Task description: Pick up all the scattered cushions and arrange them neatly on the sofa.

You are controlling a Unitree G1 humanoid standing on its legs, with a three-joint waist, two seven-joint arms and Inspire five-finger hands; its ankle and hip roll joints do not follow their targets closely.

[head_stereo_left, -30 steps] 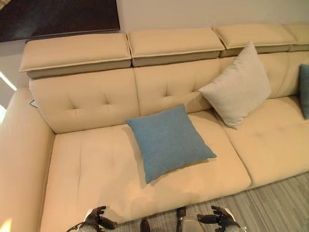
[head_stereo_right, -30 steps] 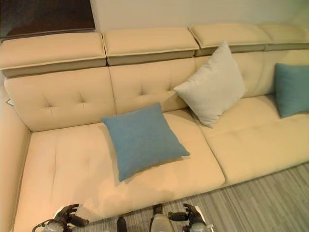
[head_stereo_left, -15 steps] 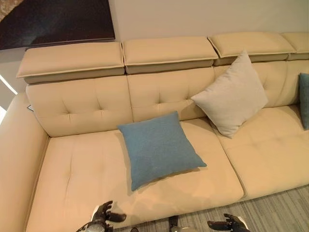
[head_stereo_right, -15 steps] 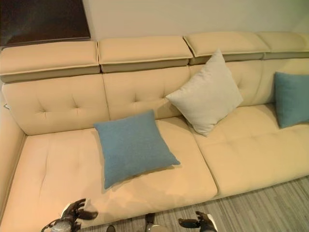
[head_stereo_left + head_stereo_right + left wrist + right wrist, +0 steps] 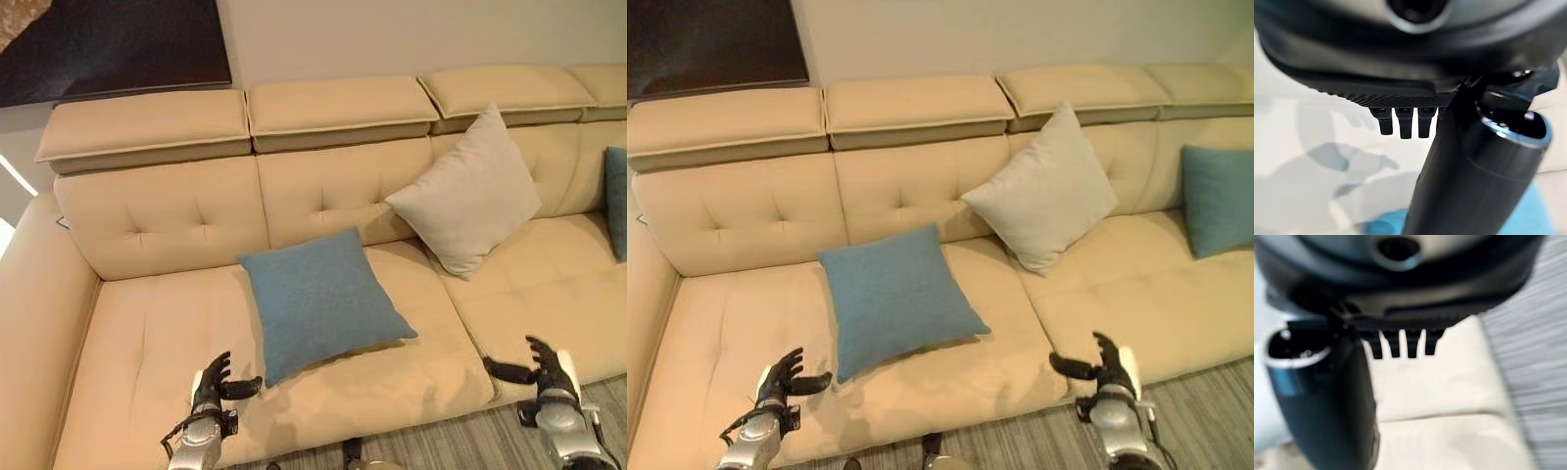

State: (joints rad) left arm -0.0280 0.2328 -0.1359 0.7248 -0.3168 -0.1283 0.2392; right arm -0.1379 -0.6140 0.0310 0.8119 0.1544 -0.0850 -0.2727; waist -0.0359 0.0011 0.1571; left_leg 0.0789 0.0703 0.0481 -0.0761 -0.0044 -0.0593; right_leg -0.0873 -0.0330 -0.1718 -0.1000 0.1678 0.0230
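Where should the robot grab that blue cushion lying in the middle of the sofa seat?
Probably the blue cushion's near lower corner, from the front-left with the left hand. That corner lies closest to the open hand, and the cushion rests flat on the sofa, leaving its edges free to pinch.

text: none legible | labels: none | numbers: none | signs: none
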